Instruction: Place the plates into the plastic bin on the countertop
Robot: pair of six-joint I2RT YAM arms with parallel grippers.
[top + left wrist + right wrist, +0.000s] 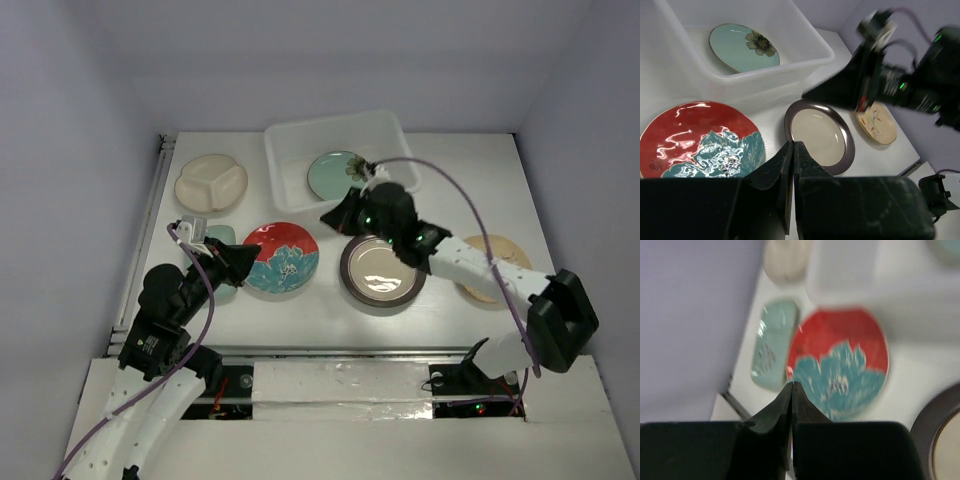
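The translucent plastic bin (292, 170) stands at the back middle of the countertop and holds the pale teal plate (333, 175). The red plate with teal flower (283, 257) and the dark-rimmed metallic plate (382, 271) lie in front of the bin. The cream divided plate (210, 183) is at back left. The small mint dish (220, 238) is partly under my left gripper (245, 262), which is shut and empty at the red plate's left edge. My right gripper (335, 215) is shut and empty, hovering between the bin and the two front plates. The cream floral plate (497, 268) is partly hidden by the right arm.
A metal rail (150, 230) runs along the countertop's left edge, with grey walls on three sides. In the left wrist view the bin's front wall (760, 80) rises behind the red plate (695, 137), and the right gripper (807, 94) hangs over the metallic plate (820, 135).
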